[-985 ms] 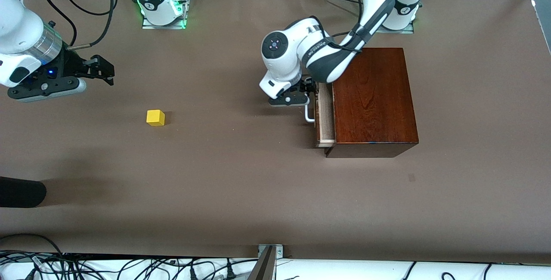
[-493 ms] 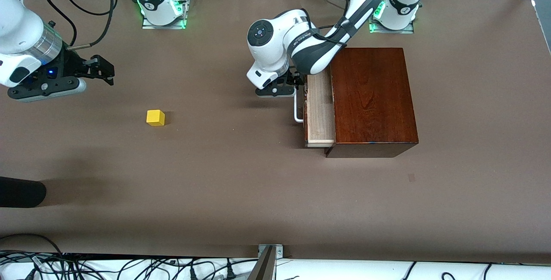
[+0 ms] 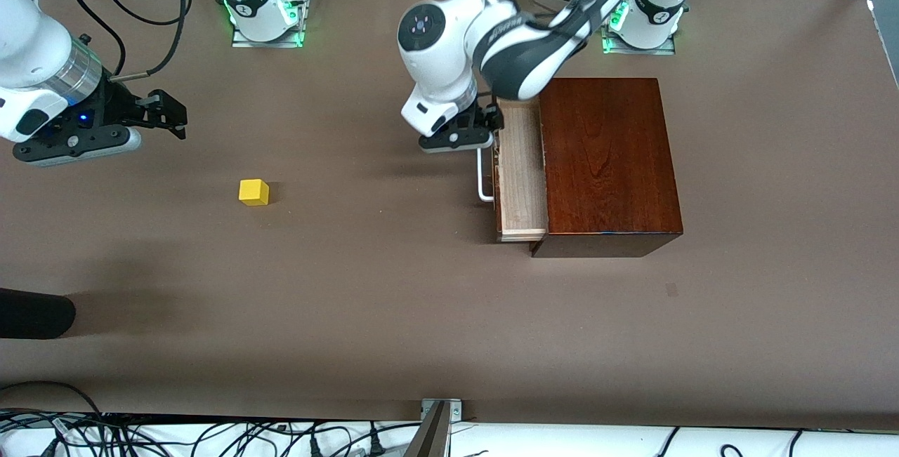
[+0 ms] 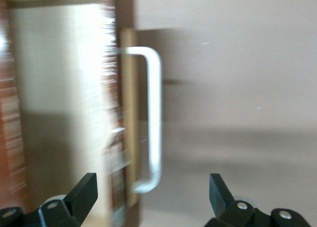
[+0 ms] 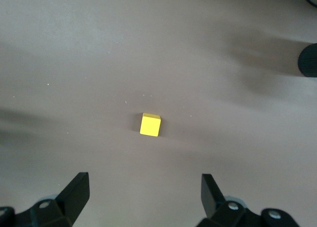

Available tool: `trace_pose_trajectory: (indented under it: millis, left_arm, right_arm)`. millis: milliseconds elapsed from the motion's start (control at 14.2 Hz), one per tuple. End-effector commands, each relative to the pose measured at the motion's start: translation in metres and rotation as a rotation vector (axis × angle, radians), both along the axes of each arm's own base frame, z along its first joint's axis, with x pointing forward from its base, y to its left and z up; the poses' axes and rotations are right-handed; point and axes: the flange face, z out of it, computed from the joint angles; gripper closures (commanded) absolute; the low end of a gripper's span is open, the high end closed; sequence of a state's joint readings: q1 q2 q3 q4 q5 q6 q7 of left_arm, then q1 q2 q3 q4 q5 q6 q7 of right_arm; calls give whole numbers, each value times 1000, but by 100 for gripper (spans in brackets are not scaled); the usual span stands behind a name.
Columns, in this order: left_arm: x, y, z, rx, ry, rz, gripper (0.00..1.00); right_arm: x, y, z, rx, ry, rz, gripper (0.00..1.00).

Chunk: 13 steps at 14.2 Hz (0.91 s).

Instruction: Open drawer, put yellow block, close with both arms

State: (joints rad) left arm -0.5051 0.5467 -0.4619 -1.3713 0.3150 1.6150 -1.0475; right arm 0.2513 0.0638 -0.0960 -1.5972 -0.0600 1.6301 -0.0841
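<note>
The drawer [image 3: 523, 176] stands partly pulled out of the dark mahogany box [image 3: 607, 162], its pale tray showing and its white handle [image 3: 482, 176] toward the right arm's end. My left gripper [image 3: 489, 122] is open and empty over the handle's end farther from the front camera. In the left wrist view the handle [image 4: 154, 118] and tray [image 4: 59, 88] lie below my open left gripper [image 4: 151, 185]. The yellow block [image 3: 253, 191] sits on the table toward the right arm's end. My right gripper [image 3: 167, 111] is open and empty above the table; the block [image 5: 150, 125] shows ahead of it [image 5: 143, 182].
A dark rounded object [image 3: 35, 313] pokes in at the right arm's end of the table, nearer the front camera than the block; it also shows in the right wrist view [image 5: 308, 61]. Cables and a metal post [image 3: 434, 429] line the table's near edge.
The drawer has slid out toward the right arm's end. My left gripper has since come off the handle and risen. The right arm and the block have not moved.
</note>
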Motion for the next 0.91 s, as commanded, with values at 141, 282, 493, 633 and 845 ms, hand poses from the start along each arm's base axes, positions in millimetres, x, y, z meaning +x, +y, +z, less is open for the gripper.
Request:
trace_pose_trajectory:
  millis: [141, 282, 493, 633, 845]
  left_arm:
    - [13, 79, 97, 28, 61, -52, 0]
    - [46, 133, 124, -37, 88, -86, 0]
    - [75, 207, 147, -68, 143, -141, 0]
    - [79, 247, 163, -63, 177, -175, 0]
    - [85, 300, 179, -68, 217, -256, 0]
  right_arm:
    - [0, -1, 4, 6, 8, -13, 0]
    - [0, -1, 5, 5, 6, -12, 0]
    - [0, 2, 6, 4, 2, -8, 0]
    - [1, 4, 9, 7, -4, 2, 0]
    - [10, 5, -2, 30, 0, 2, 0]
